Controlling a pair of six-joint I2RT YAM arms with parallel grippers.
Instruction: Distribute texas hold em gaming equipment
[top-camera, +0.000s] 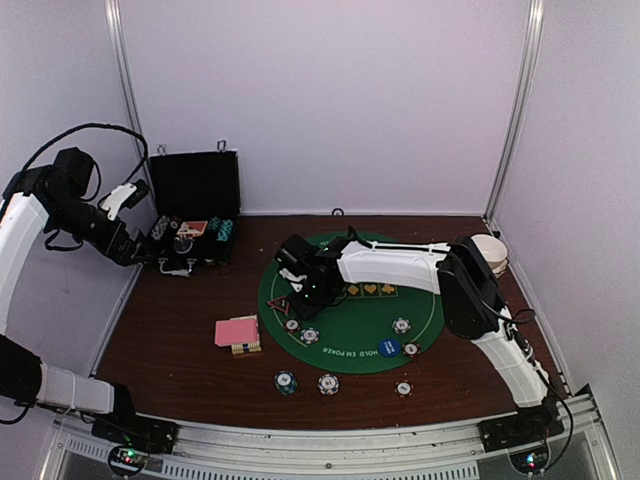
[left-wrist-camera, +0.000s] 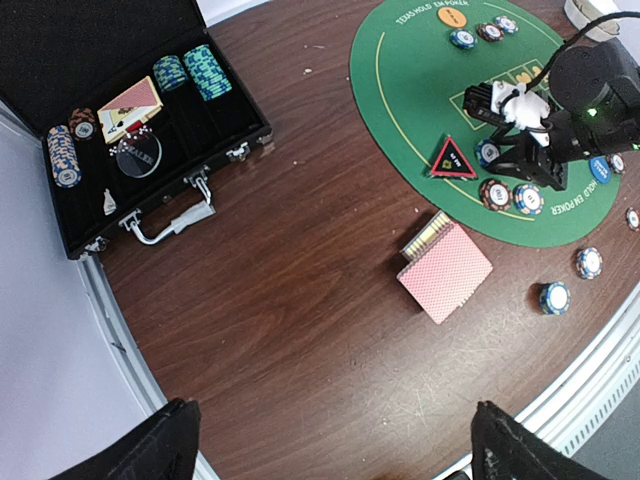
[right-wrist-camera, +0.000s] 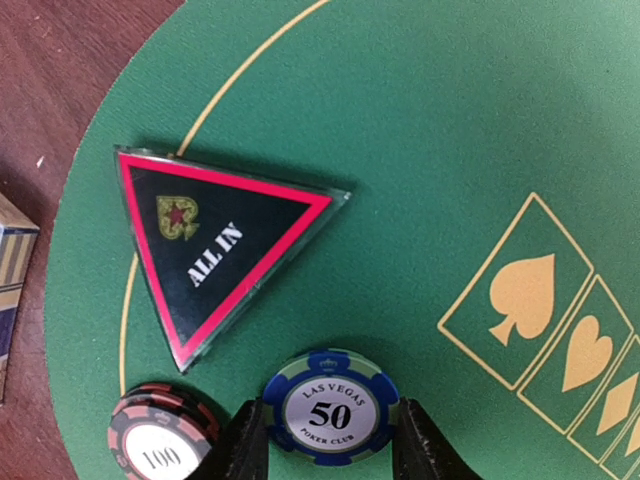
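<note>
My right gripper (right-wrist-camera: 330, 445) is low over the green poker mat (right-wrist-camera: 400, 120), with its jaws against both sides of a blue 50 chip (right-wrist-camera: 331, 403). The black-red "ALL IN" triangle marker (right-wrist-camera: 215, 245) lies just beyond the chip, and a red 100 chip (right-wrist-camera: 160, 450) sits to its left. From above, this gripper (top-camera: 300, 290) is at the mat's left part beside the triangle (top-camera: 279, 304). My left gripper (left-wrist-camera: 330, 440) is open and empty, held high near the black case (top-camera: 195, 200). Pink-backed cards (top-camera: 237, 331) lie left of the mat.
The open case (left-wrist-camera: 100, 60) holds chip stacks (left-wrist-camera: 207, 70) and cards. Several chips lie on the mat's near part (top-camera: 310, 335) and on the wood in front (top-camera: 328, 383). A blue disc (top-camera: 388, 348) and an orange disc (left-wrist-camera: 451, 16) sit on the mat. A white round object (top-camera: 490, 250) is at the right.
</note>
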